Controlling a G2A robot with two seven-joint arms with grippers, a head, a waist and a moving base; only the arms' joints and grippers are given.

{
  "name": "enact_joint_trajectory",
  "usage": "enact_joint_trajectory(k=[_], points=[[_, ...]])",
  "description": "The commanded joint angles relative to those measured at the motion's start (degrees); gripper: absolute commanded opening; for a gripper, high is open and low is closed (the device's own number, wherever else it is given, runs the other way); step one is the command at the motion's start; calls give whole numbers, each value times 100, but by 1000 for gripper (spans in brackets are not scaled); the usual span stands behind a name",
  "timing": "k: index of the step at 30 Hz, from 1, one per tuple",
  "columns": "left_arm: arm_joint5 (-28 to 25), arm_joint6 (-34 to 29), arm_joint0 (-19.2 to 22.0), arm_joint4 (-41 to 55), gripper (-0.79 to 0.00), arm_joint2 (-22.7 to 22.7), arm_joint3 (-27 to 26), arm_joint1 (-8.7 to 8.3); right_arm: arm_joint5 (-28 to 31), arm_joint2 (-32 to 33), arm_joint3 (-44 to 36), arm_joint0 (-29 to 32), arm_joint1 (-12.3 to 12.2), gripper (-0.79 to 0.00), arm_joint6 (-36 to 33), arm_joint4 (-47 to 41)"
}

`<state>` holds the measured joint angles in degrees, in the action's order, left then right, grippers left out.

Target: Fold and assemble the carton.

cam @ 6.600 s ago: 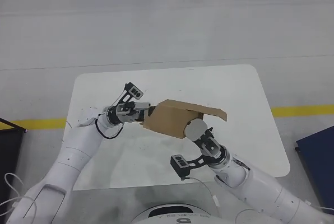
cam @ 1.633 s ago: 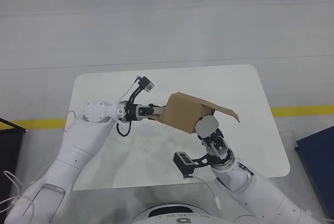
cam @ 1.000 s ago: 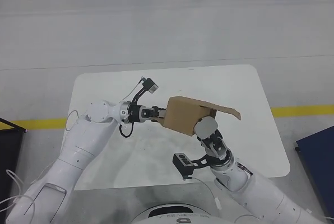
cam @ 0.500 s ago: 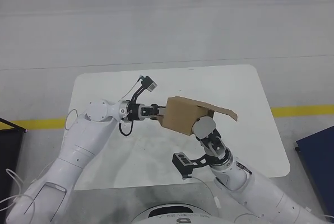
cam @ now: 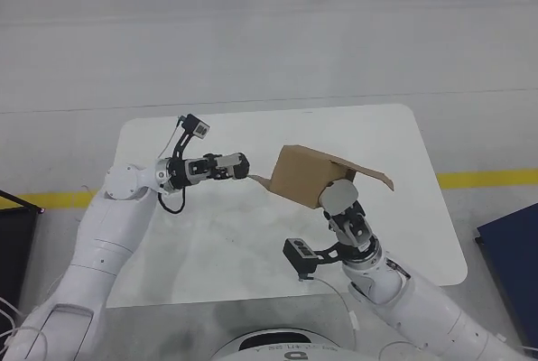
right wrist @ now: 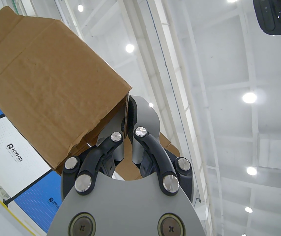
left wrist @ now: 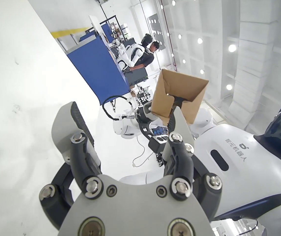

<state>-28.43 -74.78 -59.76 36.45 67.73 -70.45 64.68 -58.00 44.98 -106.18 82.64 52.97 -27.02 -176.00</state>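
A brown carton (cam: 303, 173) is held above the middle of the white table (cam: 206, 262), one flap sticking out to the right. My right gripper (cam: 338, 193) is under its near right corner. In the right wrist view that gripper (right wrist: 128, 110) is shut on a thin wall of the carton (right wrist: 44, 87). My left gripper (cam: 238, 167) hangs just left of the carton, apart from it. In the left wrist view the left gripper (left wrist: 125, 110) is open with nothing between its fingers, and the carton's (left wrist: 179, 94) open end faces it.
The table's (left wrist: 20, 74) rounded edges lie all around. A yellow floor line (cam: 495, 178) runs past the right edge. A blue panel (cam: 526, 262) stands at the right, a dark object (cam: 3, 244) at the left.
My left gripper has drawn back to the left, away from the carton's left end, and stands open. The right gripper has shifted the carton slightly to the right.
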Motion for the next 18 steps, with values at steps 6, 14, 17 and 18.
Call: enact_joint_trajectory(k=[6,14,17,18], points=[[187,-294,-560,-117,-148,-33,-629,-77,0,4,-20,-43,5,-785,4,0],[176,184,-319,-26,-225,-331,-699,28,0,-105,24,-115,26,-785,129,0],[196,207,-150,-32,-228,-503,-713,79,0,-116,57,-121,29,-785,135,0],[201,238,-104,-40,-231,-555,-699,95,0,-115,60,-120,29,-785,135,0]])
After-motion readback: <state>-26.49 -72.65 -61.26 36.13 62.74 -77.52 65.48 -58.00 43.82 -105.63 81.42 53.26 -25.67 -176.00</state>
